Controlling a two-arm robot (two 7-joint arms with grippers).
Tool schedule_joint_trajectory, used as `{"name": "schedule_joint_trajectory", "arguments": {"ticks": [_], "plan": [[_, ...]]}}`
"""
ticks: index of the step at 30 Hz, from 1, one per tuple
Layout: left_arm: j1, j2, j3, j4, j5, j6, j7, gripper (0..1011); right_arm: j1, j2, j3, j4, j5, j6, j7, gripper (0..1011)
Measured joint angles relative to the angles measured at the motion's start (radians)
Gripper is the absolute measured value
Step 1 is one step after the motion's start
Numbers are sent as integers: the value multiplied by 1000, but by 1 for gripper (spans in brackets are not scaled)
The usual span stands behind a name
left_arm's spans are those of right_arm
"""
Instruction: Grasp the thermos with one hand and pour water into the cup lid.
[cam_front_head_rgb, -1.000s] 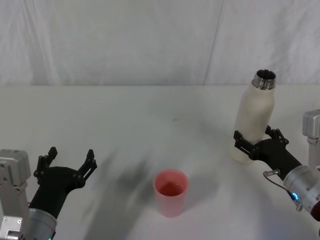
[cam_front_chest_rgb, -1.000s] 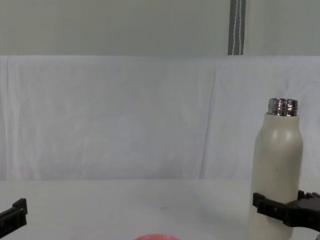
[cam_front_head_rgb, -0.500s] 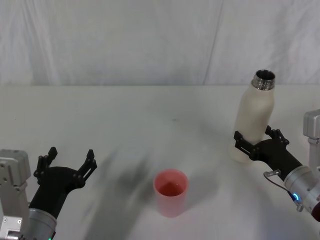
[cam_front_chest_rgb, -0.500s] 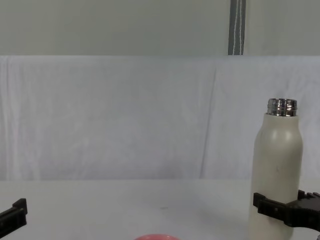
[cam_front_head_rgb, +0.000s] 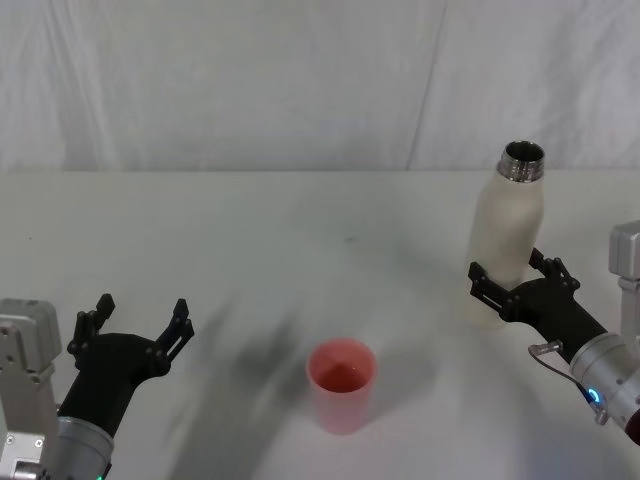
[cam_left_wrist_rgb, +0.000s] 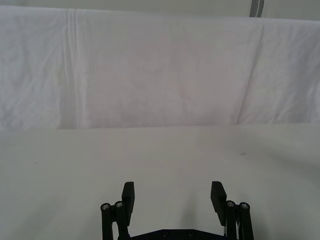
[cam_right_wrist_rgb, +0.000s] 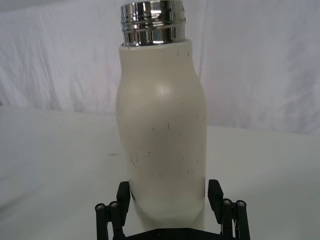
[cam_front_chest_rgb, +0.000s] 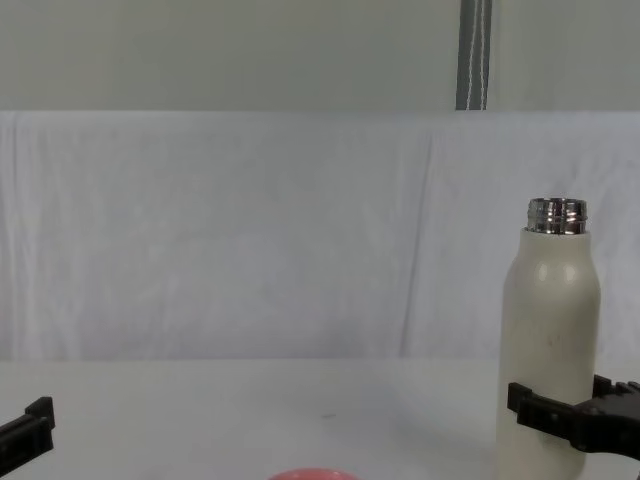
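Right then, your right gripper (cam_front_head_rgb: 510, 287) sat at the right side of the table with its black jaws open around the lower body of the thermos (cam_front_head_rgb: 507, 238); from the right wrist camera you could see a finger (cam_right_wrist_rgb: 123, 196) on each side of the cream bottle (cam_right_wrist_rgb: 162, 140), low down near its base. The thermos was upright, its shiny threaded steel neck (cam_front_head_rgb: 523, 160) uncapped and facing up, and in the chest view the bottle (cam_front_chest_rgb: 551, 340) stood tall at the right edge with the right gripper (cam_front_chest_rgb: 570, 421) open around its lower part. Whether its base was touching the table or just above it you could not tell. Further out, toward the middle of the table and nearer the robot, the pink cup lid stood upright and open, well apart from the thermos, with its curved rim (cam_front_chest_rgb: 305, 474) just peeking up at the bottom of the chest view. Your left gripper (cam_front_head_rgb: 138, 322) rested at the near left of the white table (cam_front_head_rgb: 250, 240), jaws spread apart and holding nothing, as the left wrist view (cam_left_wrist_rgb: 172, 196) confirmed.
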Motion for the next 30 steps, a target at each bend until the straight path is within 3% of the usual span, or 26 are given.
{"name": "schedule_joint_trajectory", "arguments": {"ticks": [30], "plan": [[0,0,0,0,0,0,0,1001,-27,22,4,-52,-21,0,-4,1003]]}}
